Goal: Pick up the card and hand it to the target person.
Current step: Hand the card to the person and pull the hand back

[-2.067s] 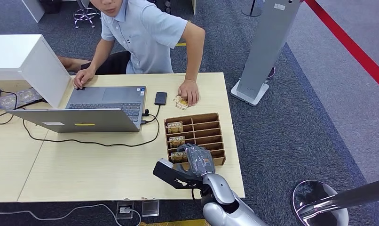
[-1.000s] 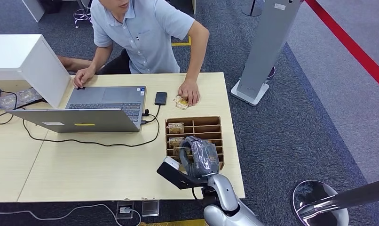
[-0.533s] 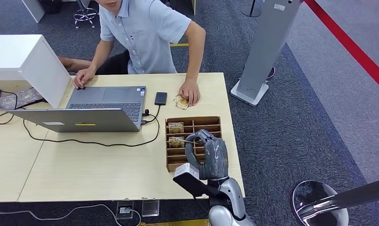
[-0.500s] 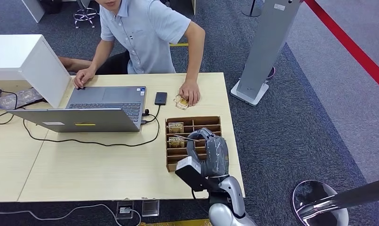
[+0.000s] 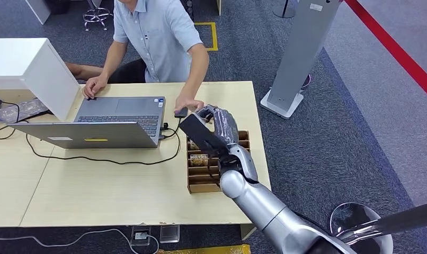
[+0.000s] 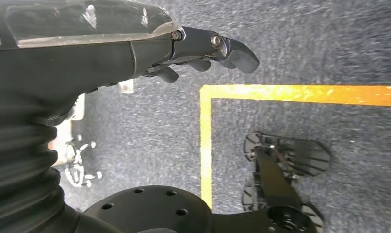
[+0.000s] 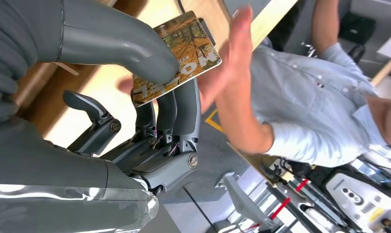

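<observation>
Pinching the card between its thick grey thumb and the darker fingers beneath it, the right hand holds it raised above the far end of the wooden organizer, close to the person's hand. The right wrist view gives what the head view cannot: the card's printed face, brown and orange with pale lettering, lies flat under the thumb, and the person's open palm sits just beside its free edge; whether palm and card touch cannot be told. From the head view the card itself is hidden behind the hand and the dark wrist camera block, but the setting reads plainly: the person in a light blue shirt sits at the far side of the surface, one hand on the open laptop, the other reaching toward the robot. Cards lie in two organizer slots.

The left hand hangs over grey carpet with a yellow floor line; its fingers are slightly curled and hold nothing.
</observation>
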### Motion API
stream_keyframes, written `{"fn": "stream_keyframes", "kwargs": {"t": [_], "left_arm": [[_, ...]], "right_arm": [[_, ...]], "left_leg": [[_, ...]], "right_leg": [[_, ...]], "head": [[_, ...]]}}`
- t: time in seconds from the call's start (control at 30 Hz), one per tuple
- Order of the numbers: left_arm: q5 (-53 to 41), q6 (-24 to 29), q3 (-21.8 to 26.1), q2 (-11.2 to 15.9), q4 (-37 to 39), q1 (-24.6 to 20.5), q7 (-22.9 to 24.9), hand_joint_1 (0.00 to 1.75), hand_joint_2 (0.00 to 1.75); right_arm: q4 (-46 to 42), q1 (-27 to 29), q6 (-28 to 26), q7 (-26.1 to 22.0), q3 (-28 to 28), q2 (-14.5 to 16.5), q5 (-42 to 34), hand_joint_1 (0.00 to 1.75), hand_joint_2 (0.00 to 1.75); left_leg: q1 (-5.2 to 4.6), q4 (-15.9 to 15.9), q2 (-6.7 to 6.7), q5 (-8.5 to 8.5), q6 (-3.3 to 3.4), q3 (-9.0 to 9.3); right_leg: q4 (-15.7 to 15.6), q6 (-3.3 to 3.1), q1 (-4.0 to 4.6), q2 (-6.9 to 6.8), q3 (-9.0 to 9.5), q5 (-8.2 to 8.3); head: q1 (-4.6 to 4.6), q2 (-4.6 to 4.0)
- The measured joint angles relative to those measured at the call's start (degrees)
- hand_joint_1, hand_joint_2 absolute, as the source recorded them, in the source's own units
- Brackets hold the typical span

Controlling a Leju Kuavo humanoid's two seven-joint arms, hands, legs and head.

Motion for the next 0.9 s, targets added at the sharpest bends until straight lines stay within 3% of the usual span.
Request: {"fn": "stream_keyframes", "kwargs": {"t": [0.33, 0.47, 0.73, 0.9], "left_arm": [[0.17, -1.14, -0.35, -0.19, 0.09, -0.01, -0.43, 0.00, 1.75], [0.01, -2.27, -0.82, -0.08, 0.22, -0.06, -0.80, 0.00, 1.75], [1.76, -0.93, 0.73, -0.15, 0.26, 0.11, -0.55, 0.00, 1.75], [3.05, -0.23, 1.98, -0.24, 0.24, 0.27, 0.31, 0.00, 1.75]], "right_arm": [[1.94, -0.95, -0.86, 2.10, 1.76, 0.44, 3.00, 1.75, 1.75], [0.77, -0.51, -1.56, 1.49, 0.72, -0.27, 2.73, 0.00, 1.75], [-10.67, 5.77, -5.90, -5.01, -4.94, -3.49, -2.49, 0.00, 1.75], [-39.02, 18.46, -7.10, -5.81, -9.40, -12.61, -4.43, 0.00, 1.75]], "left_leg": [[0.03, -0.07, -0.29, 0.03, -0.01, 0.04], [0.02, -0.02, -0.37, 0.01, 0.01, 0.01], [0.04, -0.02, -0.43, 0.01, 0.01, 0.02], [0.09, -0.07, -0.62, 0.03, 0.03, 0.05]], "right_leg": [[-0.12, -0.01, 0.03, -0.28, 0.13, -0.05], [-0.09, 0.01, 0.02, -0.37, 0.12, -0.10], [-0.13, 0.02, 0.04, -0.42, 0.15, -0.10], [-0.25, 0.03, 0.09, -0.60, 0.26, -0.11]], "head": [[0.00, 0.00], [0.00, 0.00], [0.00, 0.00], [0.00, 0.00]]}}
